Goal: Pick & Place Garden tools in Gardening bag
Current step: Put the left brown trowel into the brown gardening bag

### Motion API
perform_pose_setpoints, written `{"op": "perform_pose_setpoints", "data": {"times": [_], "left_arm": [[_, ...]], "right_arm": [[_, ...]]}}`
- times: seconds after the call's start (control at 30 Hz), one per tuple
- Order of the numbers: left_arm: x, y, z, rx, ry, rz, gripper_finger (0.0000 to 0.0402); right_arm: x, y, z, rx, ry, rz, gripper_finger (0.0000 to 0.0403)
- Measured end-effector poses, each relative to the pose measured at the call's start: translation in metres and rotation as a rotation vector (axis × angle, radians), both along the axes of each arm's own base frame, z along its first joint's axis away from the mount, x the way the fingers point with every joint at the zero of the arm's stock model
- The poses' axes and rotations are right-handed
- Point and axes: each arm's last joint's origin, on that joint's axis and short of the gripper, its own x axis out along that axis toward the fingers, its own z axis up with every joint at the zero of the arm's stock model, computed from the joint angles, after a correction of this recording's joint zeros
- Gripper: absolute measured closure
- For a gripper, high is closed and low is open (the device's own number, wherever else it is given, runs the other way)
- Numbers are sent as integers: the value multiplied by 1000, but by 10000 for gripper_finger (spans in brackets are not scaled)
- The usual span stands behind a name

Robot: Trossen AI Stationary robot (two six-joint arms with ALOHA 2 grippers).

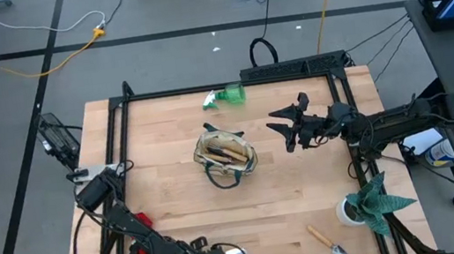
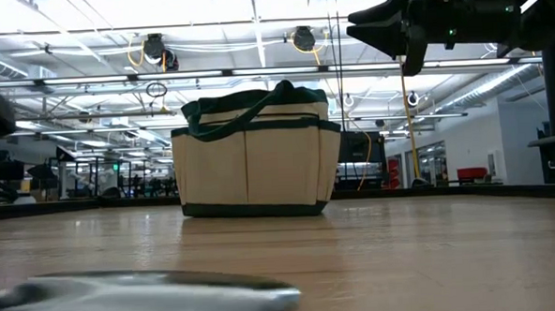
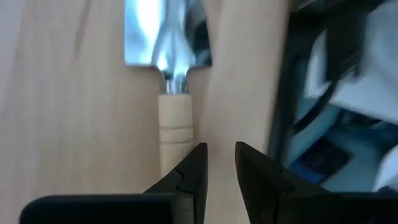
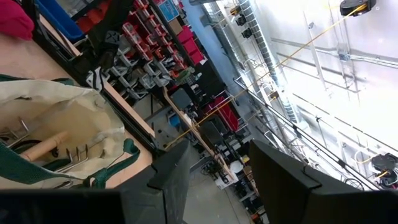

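The cream-and-green bag (image 1: 227,155) stands upright mid-table, with wooden-handled tools (image 1: 223,151) inside; it also shows in the low view (image 2: 256,152) and the right wrist view (image 4: 59,124). My right gripper (image 1: 285,125) hangs open and empty in the air to the right of the bag. My left gripper (image 3: 221,165) is at the near edge, its fingers a narrow gap apart above the table. A silver trowel (image 3: 168,68) lies there with its wooden handle (image 3: 176,124) running under one finger, outside the gap. A second trowel (image 1: 328,244) lies near right. A green spray bottle (image 1: 225,98) lies at the far edge.
A spiky green plant in a white pot (image 1: 371,203) stands at the near right corner, beside the second trowel. Something red (image 1: 140,221) lies under my left arm at the near left. A black frame (image 1: 230,84) runs around the table.
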Motion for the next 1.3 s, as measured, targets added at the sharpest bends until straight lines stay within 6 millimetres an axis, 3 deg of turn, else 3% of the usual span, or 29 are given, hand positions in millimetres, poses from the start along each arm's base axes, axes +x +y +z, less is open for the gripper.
{"op": "perform_pose_setpoints", "data": {"times": [0.4,0.63,0.8,0.97,1.1,1.3], "left_arm": [[0,6,2,55,20,-19,314],[2,15,36,283,59,-187,314],[2,22,34,386,73,-384,314],[5,35,35,611,46,-507,314],[8,37,34,525,87,-631,314],[6,35,33,482,101,-652,314]], "right_arm": [[0,0,0,-5,1,-1,243],[0,0,0,-5,0,-1,243],[0,0,0,-5,1,-1,243],[0,0,0,-7,1,-1,243],[0,0,0,-8,1,-1,243],[0,0,0,-6,1,-1,243]]}}
